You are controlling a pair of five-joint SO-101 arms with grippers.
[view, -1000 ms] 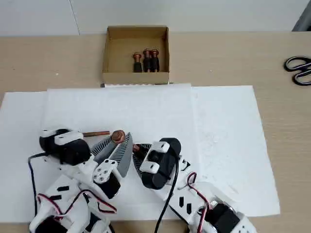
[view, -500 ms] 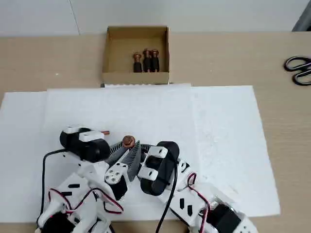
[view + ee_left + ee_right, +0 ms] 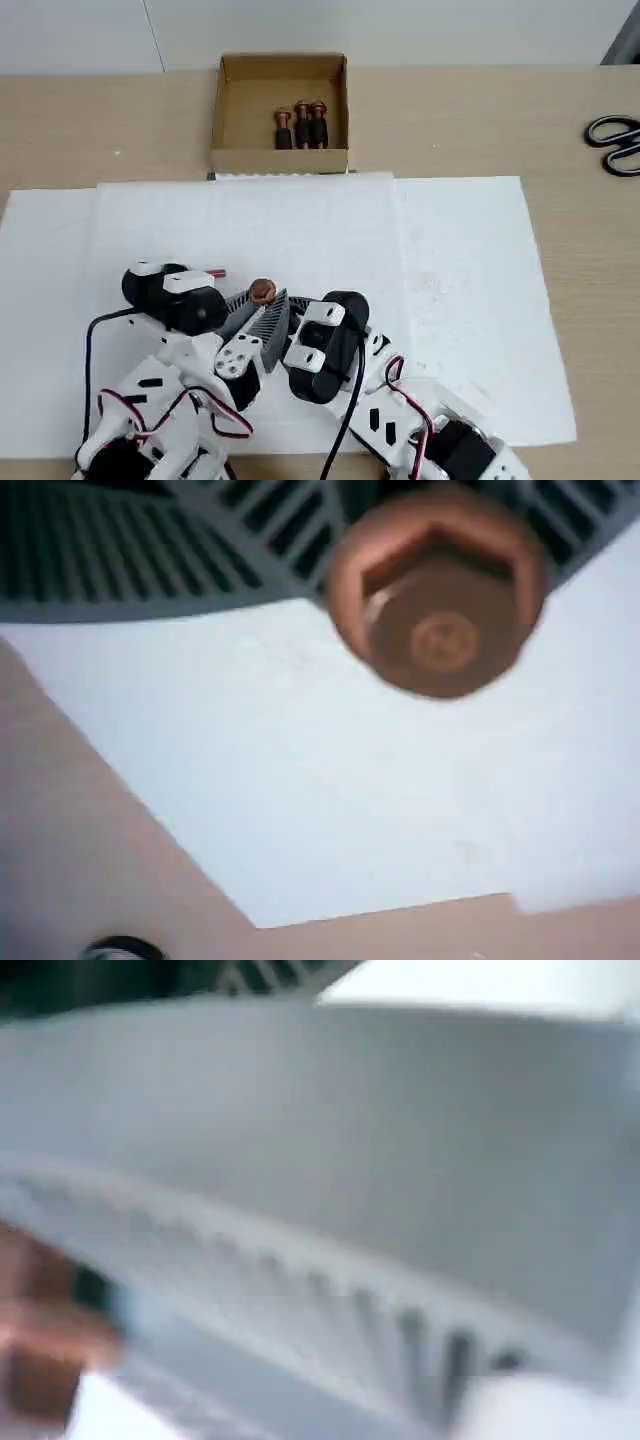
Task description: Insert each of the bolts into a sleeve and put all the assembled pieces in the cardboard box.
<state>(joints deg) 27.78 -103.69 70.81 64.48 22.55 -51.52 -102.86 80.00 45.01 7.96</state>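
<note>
Copper bolt (image 3: 263,291) head-up, clamped in left tool (image 3: 264,298), shank hidden. Just beside it, right tool (image 3: 292,312): open or closed, cannot tell. Three pieces (image 3: 302,125) in box (image 3: 232,100).

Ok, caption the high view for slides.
A bolt gripped in the left fingers over paper; three assembled pieces in the cardboard box.

The wooden table (image 3: 480,120) bears white paper (image 3: 450,260), a cardboard box (image 3: 280,160) and scissors (image 3: 615,143).

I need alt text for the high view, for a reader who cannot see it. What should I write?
Two robot arms meet low over white paper, the left gripper holding a copper bolt head up. Beyond them a cardboard box holds three assembled pieces; scissors lie at the right edge.
</note>
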